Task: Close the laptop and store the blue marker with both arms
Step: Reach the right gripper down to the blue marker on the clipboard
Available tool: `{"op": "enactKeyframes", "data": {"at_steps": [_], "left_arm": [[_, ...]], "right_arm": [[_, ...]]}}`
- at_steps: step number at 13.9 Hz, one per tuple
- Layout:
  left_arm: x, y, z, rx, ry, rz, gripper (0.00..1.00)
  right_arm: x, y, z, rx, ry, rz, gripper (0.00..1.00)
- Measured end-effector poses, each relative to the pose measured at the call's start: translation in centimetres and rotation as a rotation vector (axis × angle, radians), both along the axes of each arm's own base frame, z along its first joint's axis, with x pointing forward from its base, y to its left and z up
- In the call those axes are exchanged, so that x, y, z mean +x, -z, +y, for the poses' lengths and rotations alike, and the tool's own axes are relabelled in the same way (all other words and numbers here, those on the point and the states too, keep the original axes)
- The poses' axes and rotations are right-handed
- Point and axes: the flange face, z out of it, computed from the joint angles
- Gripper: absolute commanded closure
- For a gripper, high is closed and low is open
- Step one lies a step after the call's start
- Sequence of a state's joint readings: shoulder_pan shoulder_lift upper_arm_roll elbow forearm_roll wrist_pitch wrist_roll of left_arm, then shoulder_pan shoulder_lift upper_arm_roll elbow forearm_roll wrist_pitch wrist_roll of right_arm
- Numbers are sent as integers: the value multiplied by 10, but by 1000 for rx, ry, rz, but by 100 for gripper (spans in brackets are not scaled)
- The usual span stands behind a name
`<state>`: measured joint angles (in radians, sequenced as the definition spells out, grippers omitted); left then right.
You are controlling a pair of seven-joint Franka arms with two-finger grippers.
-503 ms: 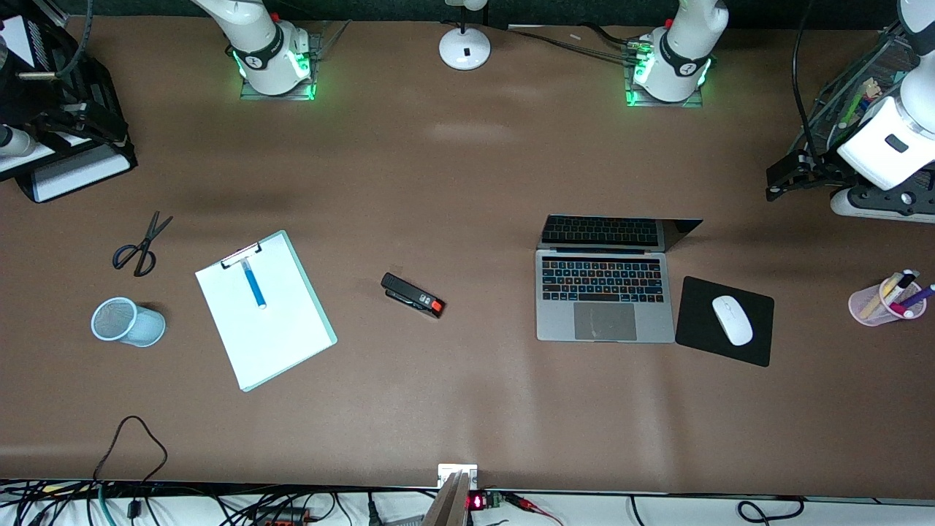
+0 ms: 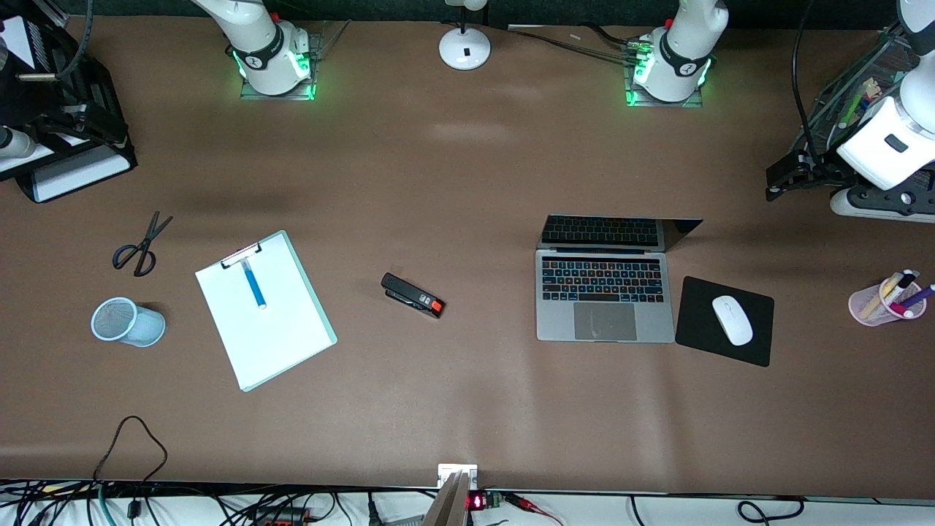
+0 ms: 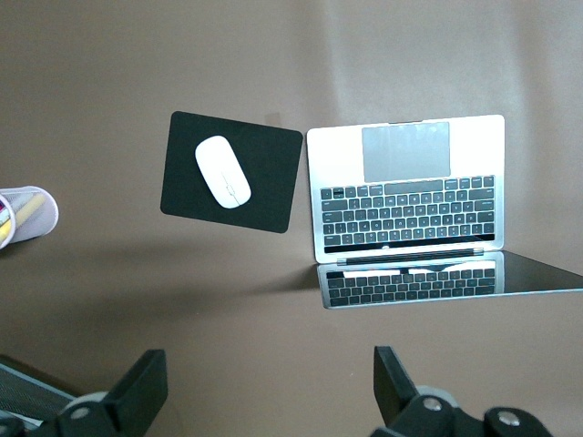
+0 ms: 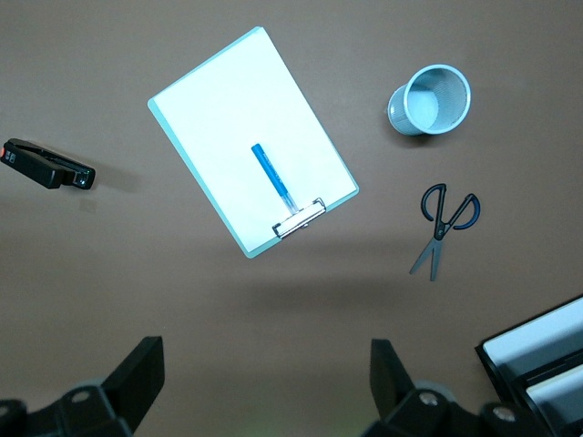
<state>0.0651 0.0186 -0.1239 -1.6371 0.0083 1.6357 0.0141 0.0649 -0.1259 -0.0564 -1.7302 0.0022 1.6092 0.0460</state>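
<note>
Nothing has moved since the earlier frame. Left gripper (image 3: 264, 401), jaws spread, hangs high over the slim silver-grey laptop (image 3: 405, 187), lid up. Right gripper (image 4: 264, 396), also spread, waits near the black rack, well away from the light-blue marker (image 4: 271, 177) lying on the white clipboard (image 4: 228, 118).

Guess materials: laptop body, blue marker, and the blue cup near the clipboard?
Laptop: looks like matte silver-grey metal, judging by its even dull sheen; the open lid's screen is glossy and mirrors the keys.
Blue marker: probably smooth plastic, uniform light-blue barrel.
Blue cup: appears to be fine wire mesh, light-blue coated; a grid texture shows inside in the right wrist view.
</note>
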Motion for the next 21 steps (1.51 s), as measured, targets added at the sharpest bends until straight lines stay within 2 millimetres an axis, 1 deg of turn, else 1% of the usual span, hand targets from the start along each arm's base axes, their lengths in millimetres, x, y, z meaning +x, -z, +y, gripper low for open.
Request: {"op": "enactKeyframes", "data": {"at_steps": [1,3,8,10,12,15,17,19,20,21], "left_arm": [[0,0,0,0,0,0,0],[0,0,0,0,0,0,0],[0,0,0,0,0,0,0],[0,0,0,0,0,0,0],[0,0,0,0,1,-1,0],[1,3,-2,0,2,8,0],[4,11,0,-2,0,24,0],[7,17,-1,-8,0,36,0],[7,19,-1,-9,0,43,0],[6,20,-1,-11,0,51,0]], "right_arm": [[1,2,0,0,1,4,0],[7,13,-1,-2,4,20,0],[36,56,-5,-7,6,78,0],[45,75,-4,-6,-54,106,0],[55,99,-2,-1,-156,138,0],[72,146,6,8,-298,172,0],[81,173,21,2,-345,160,0],[82,198,39,-20,-388,124,0],[81,212,47,-29,-420,99,2],[79,227,52,-33,-466,76,7]]}}
